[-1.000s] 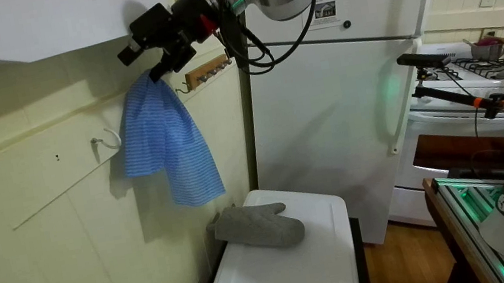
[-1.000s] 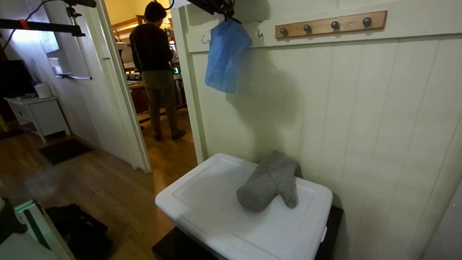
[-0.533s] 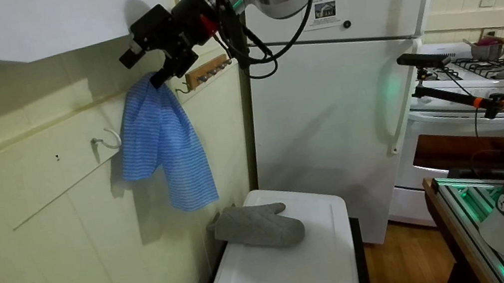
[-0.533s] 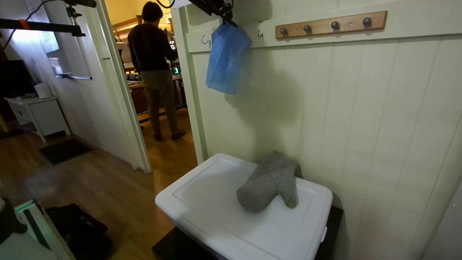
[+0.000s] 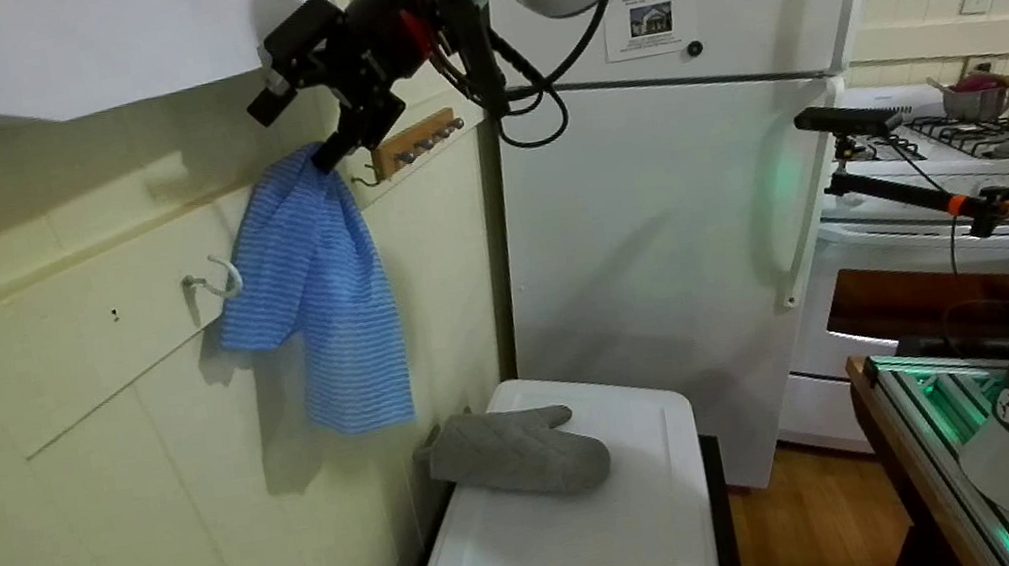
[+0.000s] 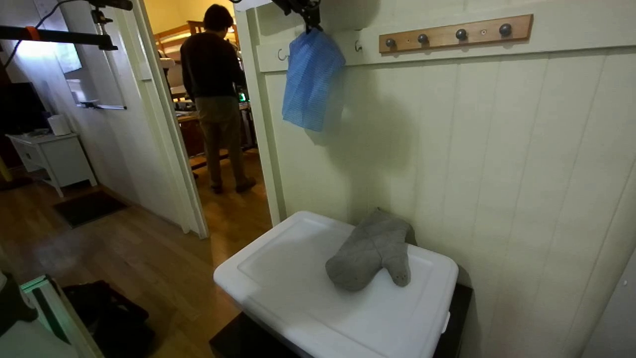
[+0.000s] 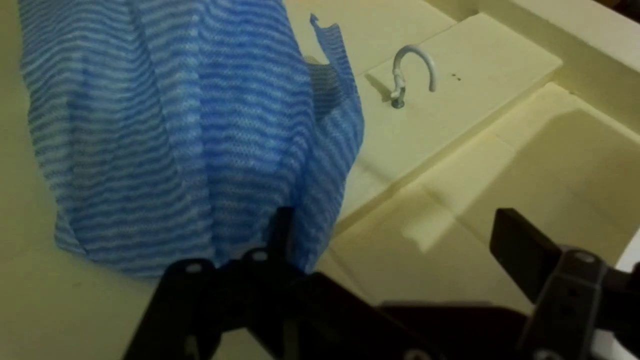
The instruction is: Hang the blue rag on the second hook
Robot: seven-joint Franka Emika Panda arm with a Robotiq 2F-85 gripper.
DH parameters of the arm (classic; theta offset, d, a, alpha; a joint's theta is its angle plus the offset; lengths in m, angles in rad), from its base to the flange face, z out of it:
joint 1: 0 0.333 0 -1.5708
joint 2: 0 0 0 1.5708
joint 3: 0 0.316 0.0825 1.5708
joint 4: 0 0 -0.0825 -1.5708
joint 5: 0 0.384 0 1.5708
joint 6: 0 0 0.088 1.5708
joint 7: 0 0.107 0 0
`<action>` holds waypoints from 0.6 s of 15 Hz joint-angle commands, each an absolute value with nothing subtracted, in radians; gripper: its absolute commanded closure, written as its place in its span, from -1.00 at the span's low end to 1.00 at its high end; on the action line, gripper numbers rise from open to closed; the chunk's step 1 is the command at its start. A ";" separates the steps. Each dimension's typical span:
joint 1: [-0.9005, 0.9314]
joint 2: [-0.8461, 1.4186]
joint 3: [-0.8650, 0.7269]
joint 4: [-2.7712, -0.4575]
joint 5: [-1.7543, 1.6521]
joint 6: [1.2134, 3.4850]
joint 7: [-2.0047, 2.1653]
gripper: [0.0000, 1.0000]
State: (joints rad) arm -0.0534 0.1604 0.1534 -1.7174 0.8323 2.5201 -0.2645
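The blue rag (image 5: 319, 292) hangs limp against the wall in both exterior views (image 6: 313, 79). It fills the left of the wrist view (image 7: 185, 130). My gripper (image 5: 296, 132) is open, with its fingers wide apart and nothing between them in the wrist view (image 7: 395, 220). One finger overlaps the top of the rag; I cannot tell if it touches or presses it. The other finger stands clear of it. The second hook is hidden, apparently behind the rag. Hooks show on either side of the rag: a curved one (image 5: 216, 280), also in the wrist view (image 7: 415, 65), and another (image 5: 366, 178).
A brown wooden peg bar (image 6: 457, 35) is on the wall beside the hooks. A white box hangs above (image 5: 132, 38). Below, a grey mitt (image 5: 521, 452) lies on a white bin lid (image 5: 568, 556). A fridge (image 5: 641, 251) stands beside the wall. A person (image 6: 211, 99) stands in the doorway.
The gripper has shifted and tilted slightly, staying open. The rag's lower part has swung left in an exterior view, while its top stays near the same place. The person has moved slightly.
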 commanded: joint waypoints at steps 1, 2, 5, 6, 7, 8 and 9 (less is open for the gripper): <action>-0.028 0.148 0.116 -1.690 0.801 2.439 -0.189 -1.00; -0.023 0.149 0.110 -1.685 0.788 2.437 -0.171 -1.00; -0.011 0.149 0.093 -1.674 0.722 2.424 -0.102 -1.00; -0.008 0.150 0.089 -1.671 0.697 2.420 -0.077 -1.00; -0.005 0.151 0.087 -1.667 0.672 2.415 -0.052 -1.00; -0.004 0.150 0.085 -1.663 0.654 2.400 -0.032 -1.00; -0.002 0.150 0.083 -1.659 0.633 2.380 -0.010 -1.00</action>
